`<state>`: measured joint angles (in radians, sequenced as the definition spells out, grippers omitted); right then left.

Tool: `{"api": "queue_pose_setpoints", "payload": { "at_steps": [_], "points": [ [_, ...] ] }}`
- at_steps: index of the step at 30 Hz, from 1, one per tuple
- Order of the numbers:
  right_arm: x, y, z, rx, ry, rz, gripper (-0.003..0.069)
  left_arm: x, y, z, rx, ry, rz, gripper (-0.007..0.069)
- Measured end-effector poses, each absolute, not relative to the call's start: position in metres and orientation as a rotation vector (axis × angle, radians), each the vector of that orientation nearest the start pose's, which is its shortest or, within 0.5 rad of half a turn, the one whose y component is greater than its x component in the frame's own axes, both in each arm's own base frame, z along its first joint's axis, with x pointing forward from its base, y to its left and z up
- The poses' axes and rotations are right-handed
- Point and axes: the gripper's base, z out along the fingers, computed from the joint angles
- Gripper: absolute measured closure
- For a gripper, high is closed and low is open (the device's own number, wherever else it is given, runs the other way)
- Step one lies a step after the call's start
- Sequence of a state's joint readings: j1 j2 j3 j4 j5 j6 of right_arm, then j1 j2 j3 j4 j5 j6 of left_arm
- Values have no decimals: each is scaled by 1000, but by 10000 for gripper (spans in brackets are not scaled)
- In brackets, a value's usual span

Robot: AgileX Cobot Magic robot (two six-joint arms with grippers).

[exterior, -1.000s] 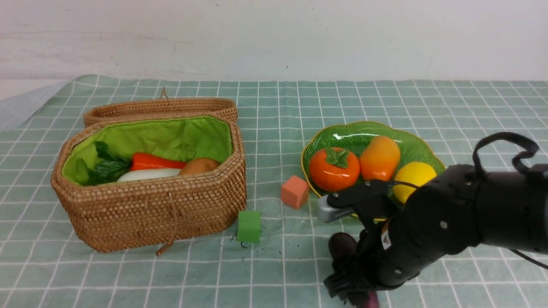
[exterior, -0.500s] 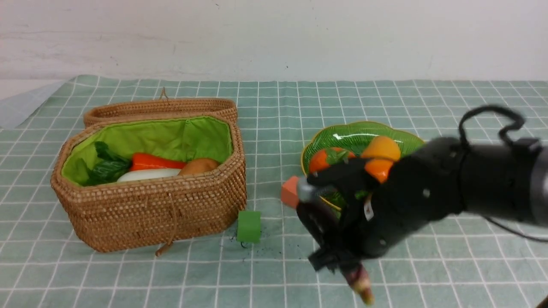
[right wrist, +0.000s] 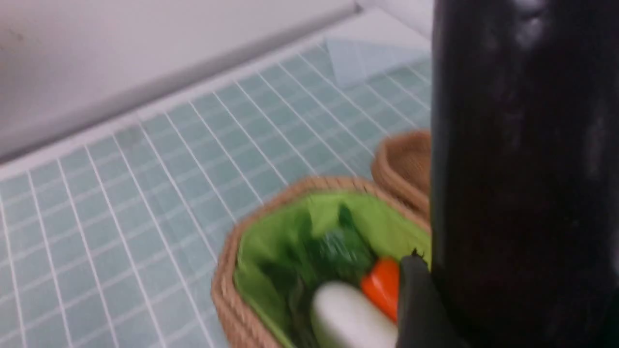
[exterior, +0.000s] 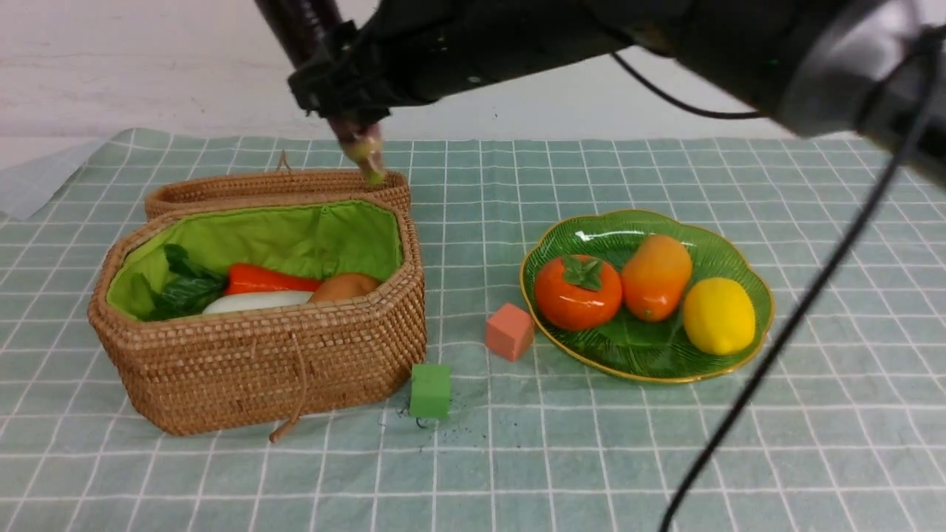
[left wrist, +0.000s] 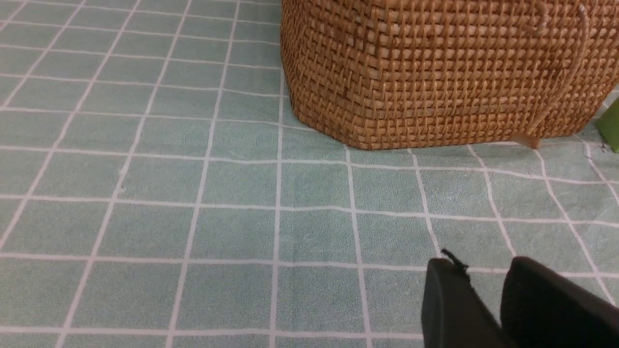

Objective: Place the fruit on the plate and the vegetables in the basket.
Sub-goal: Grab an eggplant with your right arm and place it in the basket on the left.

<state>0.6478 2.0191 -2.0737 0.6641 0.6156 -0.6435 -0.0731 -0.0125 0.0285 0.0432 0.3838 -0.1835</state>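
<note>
My right gripper (exterior: 347,96) is shut on the long dark purple eggplant (exterior: 358,137), held high above the back of the wicker basket (exterior: 259,369), stem end down. In the right wrist view the eggplant (right wrist: 522,169) fills the side beside one finger (right wrist: 416,299). The green-lined basket holds greens (exterior: 181,284), a red pepper (exterior: 270,281), a white vegetable (exterior: 255,301) and a potato (exterior: 344,287). Persimmon (exterior: 578,292), mango (exterior: 655,275) and lemon (exterior: 718,315) lie on the green plate (exterior: 643,373). My left gripper (left wrist: 488,275) hovers low over the cloth near the basket (left wrist: 435,72), narrowly open and empty.
The basket's woven lid (exterior: 281,188) lies open behind it. A pink cube (exterior: 509,332) sits just left of the plate and a green cube (exterior: 429,390) at the basket's front right corner. The right arm's cable (exterior: 776,347) hangs across the right of the front view.
My right arm has lifted the eggplant from the cloth in front of the plate and swung it up and left, to above the basket's rear. The plate's fruit shows in full again.
</note>
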Motion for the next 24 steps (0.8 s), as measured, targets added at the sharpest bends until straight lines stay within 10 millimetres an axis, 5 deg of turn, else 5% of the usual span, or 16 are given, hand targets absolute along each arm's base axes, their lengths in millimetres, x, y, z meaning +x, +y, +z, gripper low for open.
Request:
{"api": "queue_pose_setpoints", "payload": {
  "at_steps": [2, 4, 9, 13, 14, 18, 24],
  "points": [
    [377, 332, 372, -936, 1735, 758, 321, 52, -2, 170, -77, 1884, -133, 457],
    [390, 357, 331, -1004, 1737, 730, 321, 52, -2, 170, -77, 1884, -133, 452],
    [394, 374, 292, -1077, 1768, 666, 316, 52, -2, 170, -77, 1884, -133, 447],
    [397, 377, 277, -1085, 1816, 631, 159, 52, -2, 170, -77, 1884, -133, 440],
    [396, 375, 281, -1083, 1825, 623, 81, 52, -2, 170, -77, 1884, -133, 440],
    [387, 363, 304, -1154, 1832, 553, -15, 52, -2, 170, -77, 1884, -133, 439],
    [349, 324, 380, -1293, 1777, 402, 37, 52, -2, 170, -77, 1884, -133, 435]
  ]
}}
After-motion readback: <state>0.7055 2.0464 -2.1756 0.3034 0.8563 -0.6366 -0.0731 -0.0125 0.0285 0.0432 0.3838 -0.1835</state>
